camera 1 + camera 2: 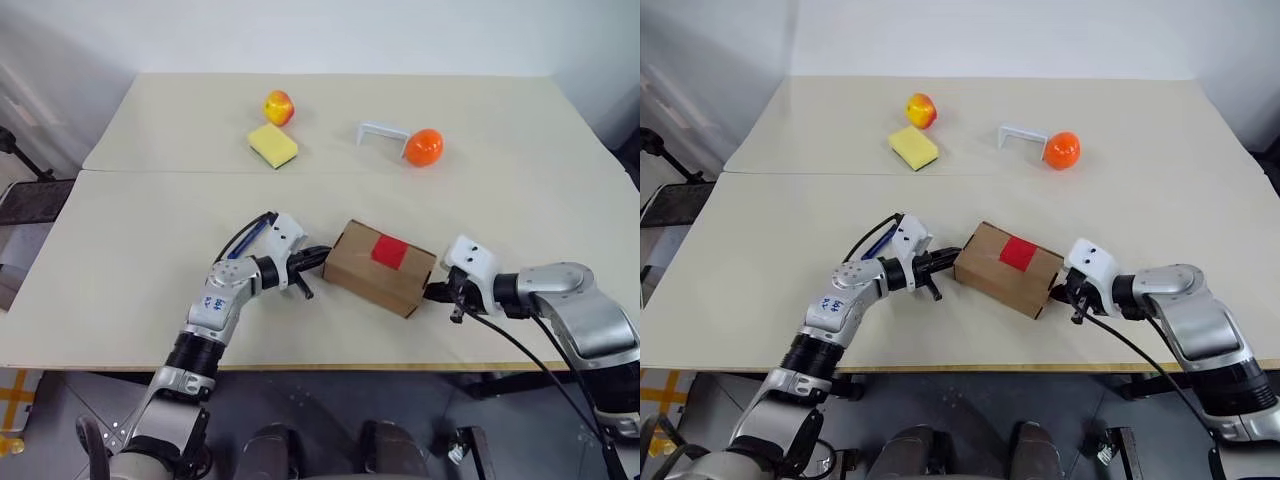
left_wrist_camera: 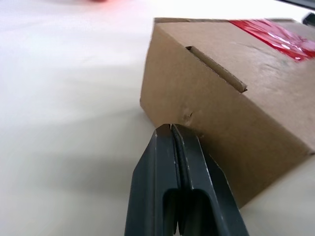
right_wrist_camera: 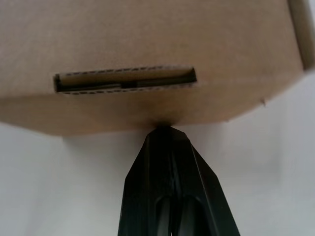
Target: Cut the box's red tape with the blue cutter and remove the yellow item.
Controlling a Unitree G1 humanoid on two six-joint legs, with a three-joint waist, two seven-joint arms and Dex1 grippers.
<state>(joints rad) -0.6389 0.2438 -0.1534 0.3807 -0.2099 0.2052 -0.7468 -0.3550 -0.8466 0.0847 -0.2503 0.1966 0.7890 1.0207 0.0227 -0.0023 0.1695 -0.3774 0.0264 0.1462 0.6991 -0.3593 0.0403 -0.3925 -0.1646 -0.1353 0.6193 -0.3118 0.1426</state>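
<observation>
The box (image 1: 375, 278), a brown cardboard carton, lies near the table's front edge with the red tape (image 1: 389, 251) across its top. My left gripper (image 1: 323, 255) is shut, and its tips meet the lower edge of the box's left end (image 2: 206, 98). My right gripper (image 1: 431, 292) is also shut, with its tips against the right end, just under a slot in the cardboard (image 3: 125, 81). Neither holds anything. A slim dark-blue stick, the blue cutter (image 1: 880, 244), lies behind my left wrist, partly hidden by a black cable. The yellow item is out of view.
At the back of the table sit a yellow-red apple (image 1: 278, 106), a flat yellow sponge (image 1: 272, 146), a white bracket (image 1: 382, 132) and an orange ball (image 1: 423, 147). A seam (image 1: 300, 172) joins two tabletops. The front edge runs just below both arms.
</observation>
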